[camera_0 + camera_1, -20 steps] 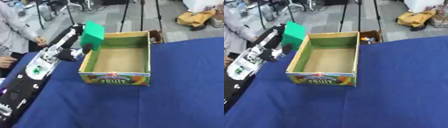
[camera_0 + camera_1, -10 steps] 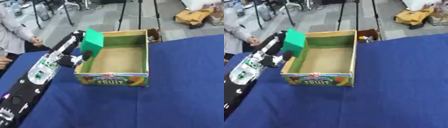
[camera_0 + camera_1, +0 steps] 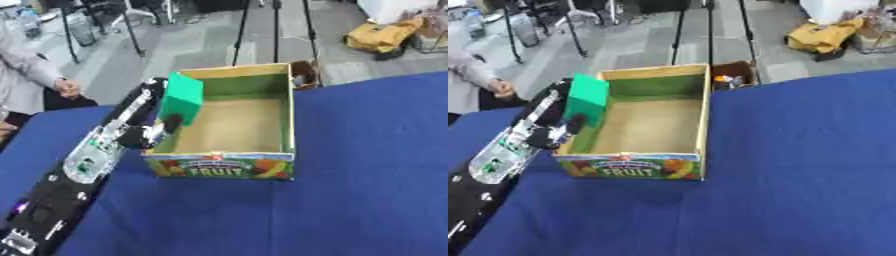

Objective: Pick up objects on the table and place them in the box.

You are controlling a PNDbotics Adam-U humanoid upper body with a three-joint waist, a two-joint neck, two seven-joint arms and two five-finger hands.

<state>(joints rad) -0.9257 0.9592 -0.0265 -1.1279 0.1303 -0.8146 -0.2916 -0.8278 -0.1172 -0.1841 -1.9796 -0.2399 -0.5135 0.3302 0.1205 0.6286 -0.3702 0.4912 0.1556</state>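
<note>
Box [image 3: 234,131] of cardboard, open top, green inner walls, tan floor, "FRUIT" print with fruit pictures on the near face, sits on blue tabletop [image 3: 367,165] toward the far left part of the cloth. Inside floor of box looks bare, tan only. Left robot hand [image 3: 156,131] comes in along the left side, black arm with silver and white parts running from the lower left corner up to the box's left wall. Green block [image 3: 181,99], flat-sided, bright green, is held at the box's left wall, tilted, upper part above the rim, lower part leaning over the interior along that wall. Left robot hand fingers are curled round the block's lower edge, a dark fingertip [image 3: 172,121] showing on the block's near face, rest of the hand on the outer side by the wall. Whether the block touches the box wall, cannot tell. In the right eye view same setup: block [image 3: 586,99] at left wall, hand [image 3: 560,131] just below it. Right robot hand shows in neither view. Small brown box [image 3: 731,79] with unclear small contents sits on the floor just beyond the far right corner of the fruit box. Yellow bag [image 3: 383,35] on the floor far right, well apart. Person's sleeve and hand [image 3: 61,89] at the left edge, not touching anything on the tabletop.
</note>
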